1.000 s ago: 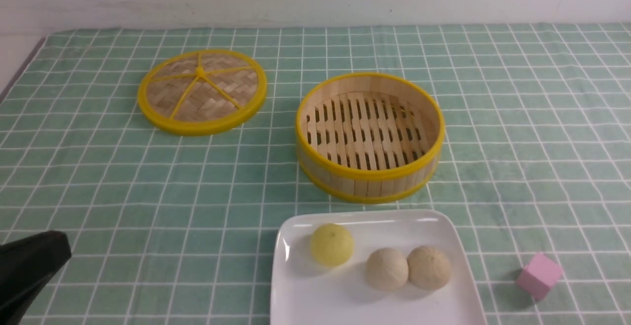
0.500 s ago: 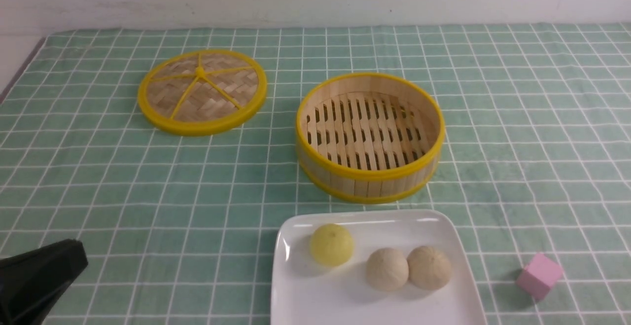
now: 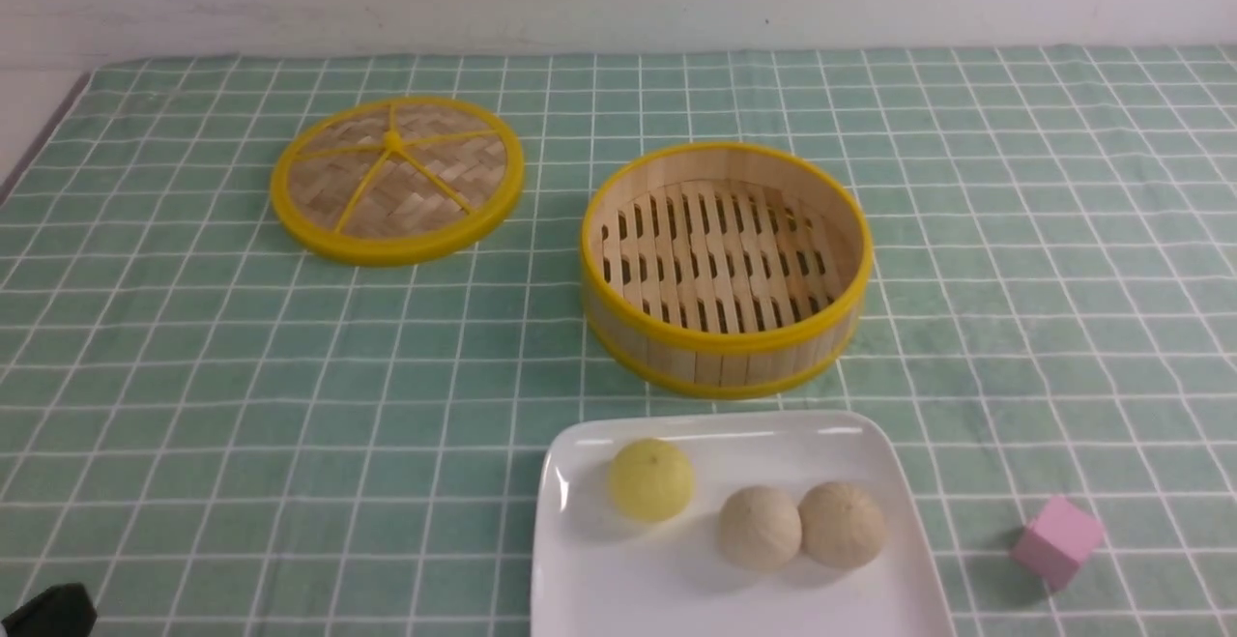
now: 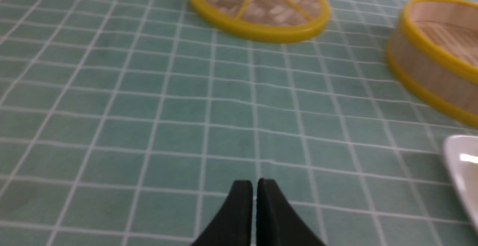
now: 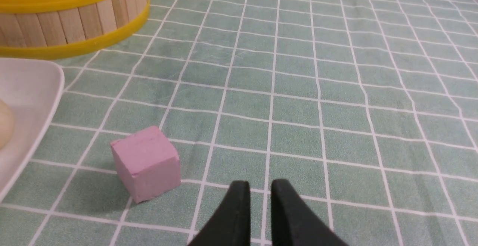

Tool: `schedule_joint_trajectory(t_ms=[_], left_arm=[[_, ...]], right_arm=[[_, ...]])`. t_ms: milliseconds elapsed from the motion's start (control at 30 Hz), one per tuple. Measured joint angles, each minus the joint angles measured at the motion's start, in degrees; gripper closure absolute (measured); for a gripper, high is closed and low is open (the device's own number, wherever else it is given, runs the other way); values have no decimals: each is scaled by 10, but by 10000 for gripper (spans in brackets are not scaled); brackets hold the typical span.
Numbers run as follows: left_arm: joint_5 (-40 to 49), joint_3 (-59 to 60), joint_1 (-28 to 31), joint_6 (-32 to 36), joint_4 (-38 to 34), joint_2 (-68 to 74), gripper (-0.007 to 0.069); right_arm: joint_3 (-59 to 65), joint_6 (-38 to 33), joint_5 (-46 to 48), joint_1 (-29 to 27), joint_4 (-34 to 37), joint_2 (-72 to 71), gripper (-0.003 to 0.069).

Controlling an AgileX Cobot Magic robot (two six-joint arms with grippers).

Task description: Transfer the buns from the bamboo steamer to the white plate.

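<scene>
The bamboo steamer [image 3: 725,265] stands with nothing on its slatted floor. In front of it, the white plate [image 3: 676,589] carries the pale yellow bun [image 3: 650,479], the cream-beige bun [image 3: 759,527] and a darker tan bun [image 3: 841,524] touching it. Only a black tip of my left gripper [image 3: 48,610] shows, at the front view's lower left corner, far from the plate. In its wrist view the left gripper [image 4: 255,186] is shut and holds nothing. My right gripper [image 5: 260,187] hangs over bare cloth near the pink cube [image 5: 145,162], its fingers a narrow slit apart with nothing between them. It is out of the front view.
The flat woven lid [image 3: 396,178] lies at the back left on the green checked cloth. The pink cube [image 3: 1056,538] sits to the right of the plate. In the right wrist view the steamer wall [image 5: 74,22] and the plate rim [image 5: 41,89] appear.
My left gripper has drawn back toward the lower left corner of the front view and now barely shows. The buns, plate and steamer have not moved.
</scene>
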Motion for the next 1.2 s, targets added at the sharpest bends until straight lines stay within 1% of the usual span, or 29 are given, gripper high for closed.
schedule_joint_trajectory(t_ms=[100, 1200], left_arm=[[1, 30, 33, -2, 4, -21, 577], [-2, 39, 34, 1, 17, -31, 551]], right_arm=[[0, 0, 0, 0, 0, 0, 541], [0, 0, 0, 0, 0, 0, 505]])
